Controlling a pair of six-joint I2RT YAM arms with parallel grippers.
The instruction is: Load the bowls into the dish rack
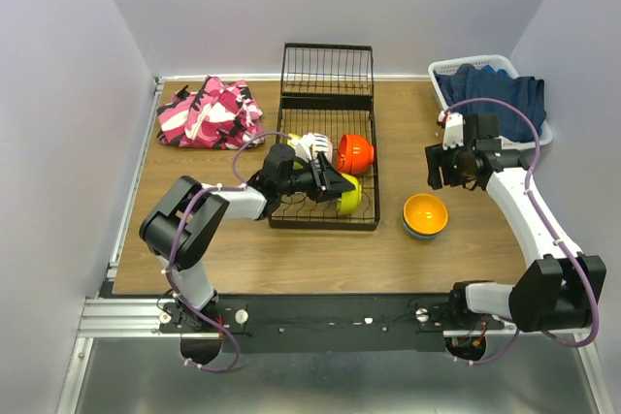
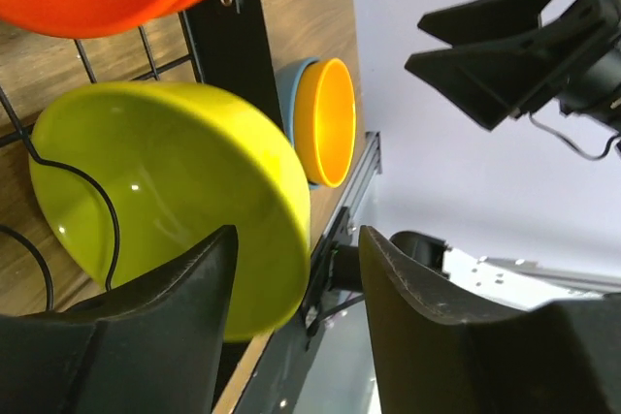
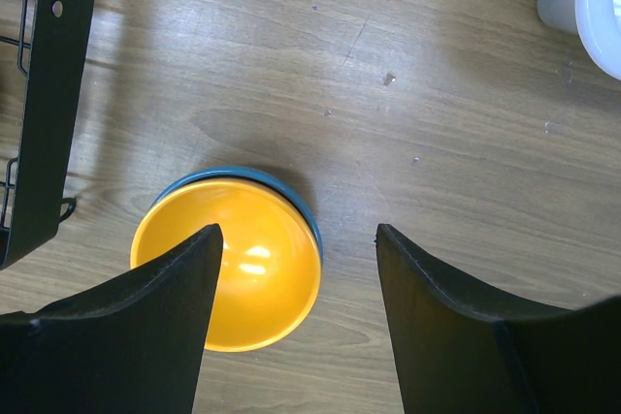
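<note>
A: From the top, where is the lime bowl (image 1: 351, 196)?
B: In the dish rack (image 1: 281, 143), near right corner; the left gripper (image 1: 335, 183) is released beside it.
A: Left wrist?
B: Jaws apart; better to retreat straight, off the rim.
A: Right wrist?
B: There the right gripper (image 3: 298, 235) is open, empty, over the orange bowl (image 3: 233, 273) outside the rack.

Black wire dish rack (image 1: 327, 73) is sitting mid-table (image 1: 243, 239) twd the back edge, upright section at far end. Inside, red-orange bowl (image 1: 355, 152) & cream-white bowl (image 1: 315, 145) are standing tipped side by side; lime green bowl (image 1: 349, 196) is leaning on edge at near-right corner. Orange bowl (image 1: 425, 212) is nesting in blue bowl (image 1: 424, 234), upright, just right of rack.
</note>
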